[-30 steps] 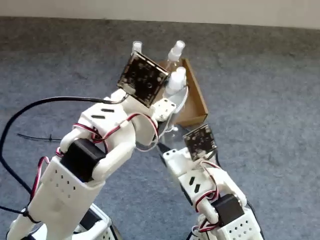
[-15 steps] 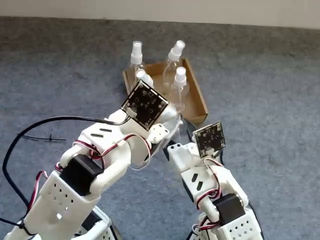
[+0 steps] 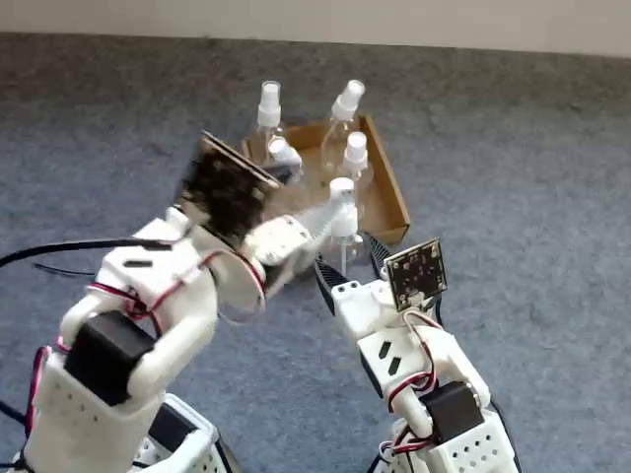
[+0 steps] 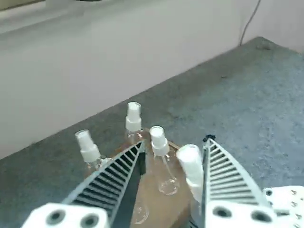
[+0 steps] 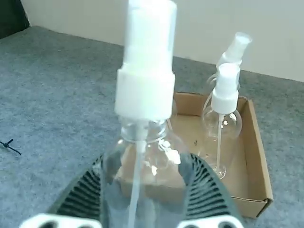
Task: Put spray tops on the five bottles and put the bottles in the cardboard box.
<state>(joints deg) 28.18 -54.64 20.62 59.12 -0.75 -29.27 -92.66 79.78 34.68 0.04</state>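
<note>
Bottle upright with spray top on, centre of high view by cardboard box front edge | right gripper clenched on its body | left gripper part open, that top between its fingers | four more capped bottles upright in or at box, upper centre | grey carpet beneath

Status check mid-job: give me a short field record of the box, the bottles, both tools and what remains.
Cardboard box: beyond both arms, open top
Bottles in box: four, upright, spray tops on
Fifth bottle: upright, outside the box on its near side
Its spray top: on the neck; tightness cannot be judged
Right tool: shut on fifth bottle's body
Left tool: open, straddling that spray top
Remaining: fifth bottle into the box
</note>
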